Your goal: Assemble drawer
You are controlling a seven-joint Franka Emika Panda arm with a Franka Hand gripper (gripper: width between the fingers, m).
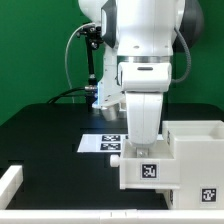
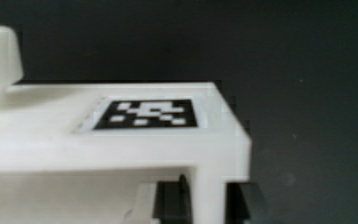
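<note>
Claw [image 2: 206, 197] clamped on the rim of a tagged tray box [image 2: 114, 150] beside the casing [image 1: 195, 150]; glossy, stiff, light plastic, likely slippery, best gripped across a thin wall

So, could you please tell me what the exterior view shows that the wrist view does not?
Only the exterior view shows the arm, the casing at that view's right, the marker board and a white bar. Only the wrist view shows the dark fingertips either side of a white wall of the tray; whether they clamp it is unclear. Both show the tray under the gripper, with a square tag on it.
</note>
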